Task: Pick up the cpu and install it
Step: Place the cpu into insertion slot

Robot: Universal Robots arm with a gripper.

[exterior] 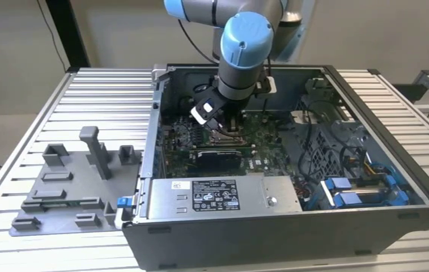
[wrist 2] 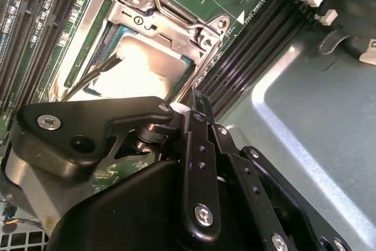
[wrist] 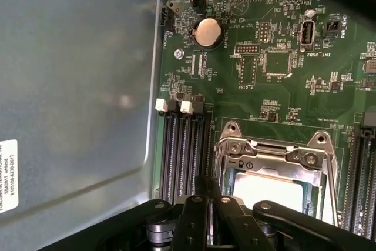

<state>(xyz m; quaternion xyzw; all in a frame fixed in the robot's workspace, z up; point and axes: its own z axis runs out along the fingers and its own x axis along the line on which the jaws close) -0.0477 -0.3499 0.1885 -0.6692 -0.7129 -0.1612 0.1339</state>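
The cpu point(wrist: 267, 187) shows its pale silver top lying flat inside the square metal socket frame point(wrist: 276, 152) on the green motherboard. It appears bright in the second wrist view too, as the cpu point(wrist 2: 144, 66) under the raised frame point(wrist 2: 170, 19). My gripper point(wrist: 207, 183) hangs just beside the socket's edge, over the memory slots. Its black fingers are pressed together with nothing between them. From the exterior view, the gripper point(exterior: 220, 129) reaches down into the open computer case point(exterior: 395, 141).
Memory slots point(wrist: 182, 151) run next to the socket. A power supply box point(exterior: 222, 195) fills the case's near side, with cables and blue drive brackets point(exterior: 350, 190) at the exterior view's right. A grey fixture plate point(exterior: 71, 187) with blocks lies outside the case on the slatted table.
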